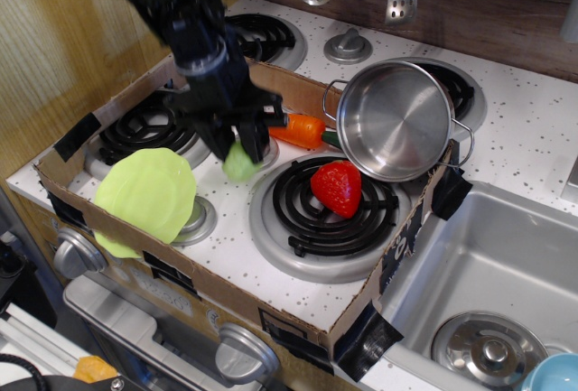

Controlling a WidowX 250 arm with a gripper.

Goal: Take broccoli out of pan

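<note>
Speckled stovetop (pixel 271 260) (cardboard-walled (pixel 298 328)); hand (pixel 237 152) grips broccoli (pixel 239 164).

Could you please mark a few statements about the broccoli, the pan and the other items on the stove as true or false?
1. The pan holds nothing. True.
2. The hand is shut on the broccoli. True.
3. The strawberry sits in the sink. False: it rests on the front burner.
4. The lettuce leaf lies inside the pan. False: it lies at the stove's front-left corner.
5. The carrot lies beside the pan. True.
</note>
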